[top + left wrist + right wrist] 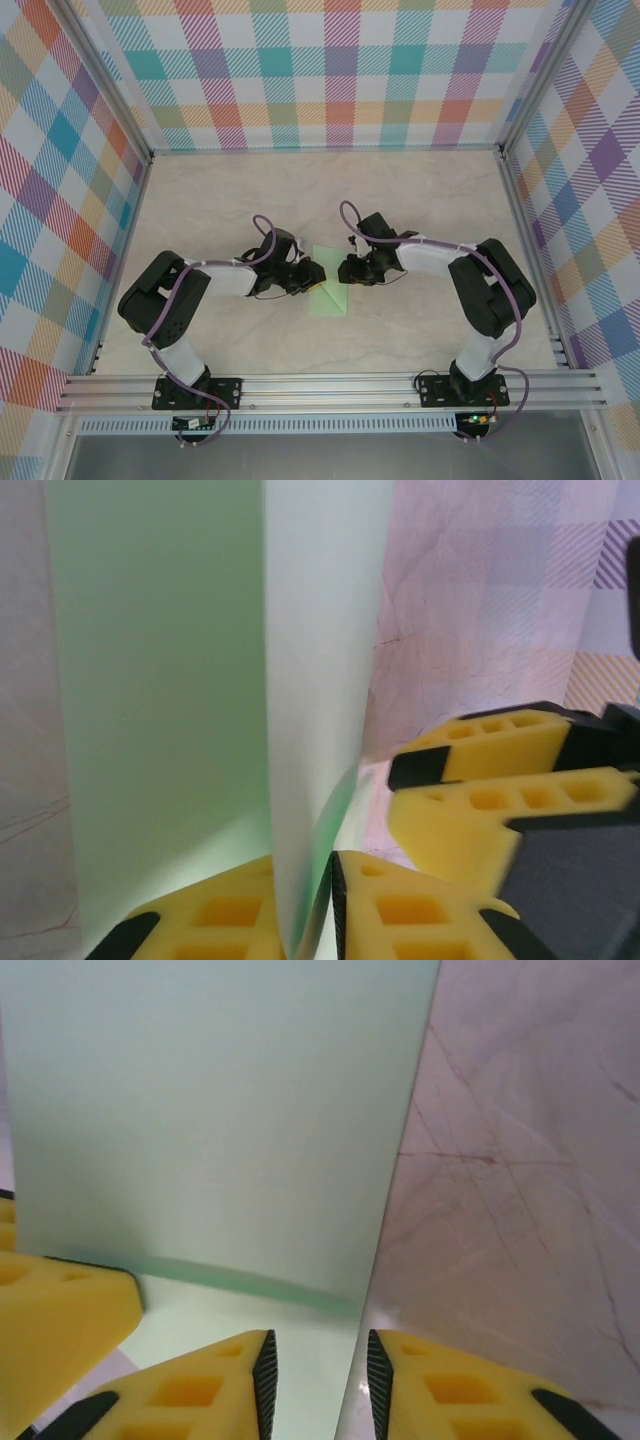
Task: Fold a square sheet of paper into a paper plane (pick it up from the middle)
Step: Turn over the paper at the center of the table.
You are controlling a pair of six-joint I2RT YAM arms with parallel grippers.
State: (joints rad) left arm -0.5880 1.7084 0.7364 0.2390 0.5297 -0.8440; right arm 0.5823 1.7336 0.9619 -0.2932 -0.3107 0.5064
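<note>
The square sheet of paper (pixel 326 298) is pale mint green and lies mid-table between the two arms, with one part folded upward. In the left wrist view the sheet (pixel 160 680) rises as a doubled flap, and my left gripper (pixel 318 890) is closing on its lower edge. My left gripper (pixel 308 279) sits at the sheet's left side. My right gripper (pixel 352 270) is at the sheet's upper right. Seen from the right wrist, the sheet (pixel 220 1110) lies nearly flat ahead. My right gripper (pixel 318 1365) is open, with the paper's edge running through the gap untouched. No paper plane shape shows.
The table (pixel 220 200) is pale marble-patterned, with checked walls on three sides. An aluminium rail (pixel 330 385) crosses the near edge by the arm bases. My right gripper's yellow fingers (pixel 500 780) sit close to the left one; a left finger (pixel 50 1310) shows beside the right gripper.
</note>
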